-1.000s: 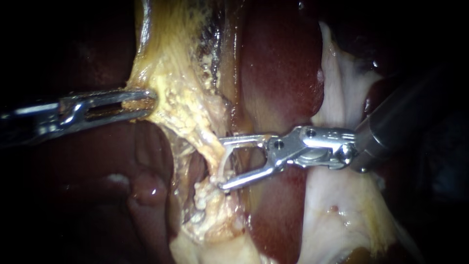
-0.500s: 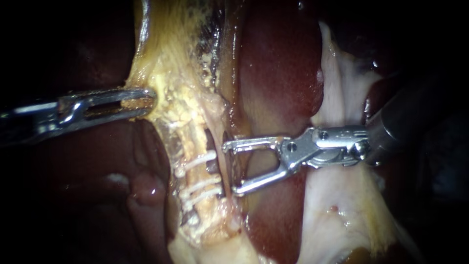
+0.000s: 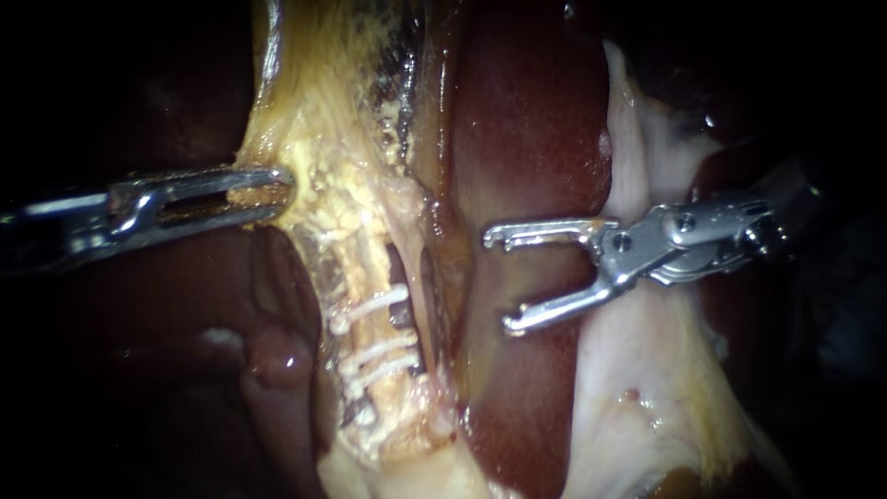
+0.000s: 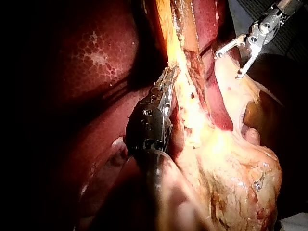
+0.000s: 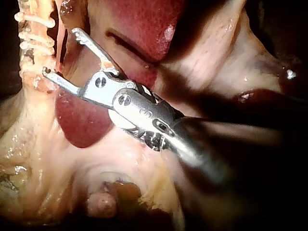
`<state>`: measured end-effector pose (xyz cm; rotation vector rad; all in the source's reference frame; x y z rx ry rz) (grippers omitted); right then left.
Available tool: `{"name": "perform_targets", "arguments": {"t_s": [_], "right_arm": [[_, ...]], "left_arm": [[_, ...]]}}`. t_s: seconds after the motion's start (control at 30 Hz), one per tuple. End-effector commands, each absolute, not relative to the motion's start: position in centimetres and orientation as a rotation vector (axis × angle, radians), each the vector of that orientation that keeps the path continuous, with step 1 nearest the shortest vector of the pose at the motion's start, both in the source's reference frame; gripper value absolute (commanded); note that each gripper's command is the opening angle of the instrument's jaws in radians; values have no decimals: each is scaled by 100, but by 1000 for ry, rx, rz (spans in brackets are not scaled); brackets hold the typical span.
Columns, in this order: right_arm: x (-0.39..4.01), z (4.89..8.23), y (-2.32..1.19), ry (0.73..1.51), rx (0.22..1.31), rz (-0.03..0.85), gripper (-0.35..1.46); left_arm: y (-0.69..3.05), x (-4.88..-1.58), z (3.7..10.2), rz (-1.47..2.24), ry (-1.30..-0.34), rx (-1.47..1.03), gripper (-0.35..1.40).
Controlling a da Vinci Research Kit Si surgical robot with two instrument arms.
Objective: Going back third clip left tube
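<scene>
A: Liver (image 3: 527, 120)?
B: Dark red, fills the middle. Yellow fatty tissue (image 3: 323, 139) runs down its left side.
A: Instruments?
B: Left instrument (image 3: 275, 194): jaws clamped on the edge of that yellow tissue. Right instrument (image 3: 499, 282): jaws wide apart, empty, over the liver, clear of the tube.
A: Tube?
B: Tube (image 3: 368, 325) sits below the left jaws. Three white clips (image 3: 383, 348) cross it, stacked close.

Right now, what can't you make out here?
Endoscope view: far side of the three clips, behind the left tube.
Left wrist view: left instrument tip, buried in yellow tissue.
Right wrist view: left tube beyond the clips, cut by the frame edge.
Endoscope view: right instrument shaft, lost in darkness.
</scene>
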<state>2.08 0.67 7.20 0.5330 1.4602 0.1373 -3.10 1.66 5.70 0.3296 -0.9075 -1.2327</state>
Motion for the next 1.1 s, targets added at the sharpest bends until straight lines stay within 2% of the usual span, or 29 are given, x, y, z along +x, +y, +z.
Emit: {"name": "perform_targets", "arguments": {"t_s": [0.03,0.37,0.57,1.1], "right_arm": [[207,718,68,1464,526,128,60],[206,712,68,1473,514,112,60],[206,710,67,1477,509,107,60],[206,709,67,1477,509,109,60]], "left_arm": [[165,-311,572,-1233,-907,328,-35],[148,-338,621,-1233,-871,341,-35],[150,-353,638,-1228,-856,344,-35],[153,-354,638,-1228,-856,345,-35]]}}
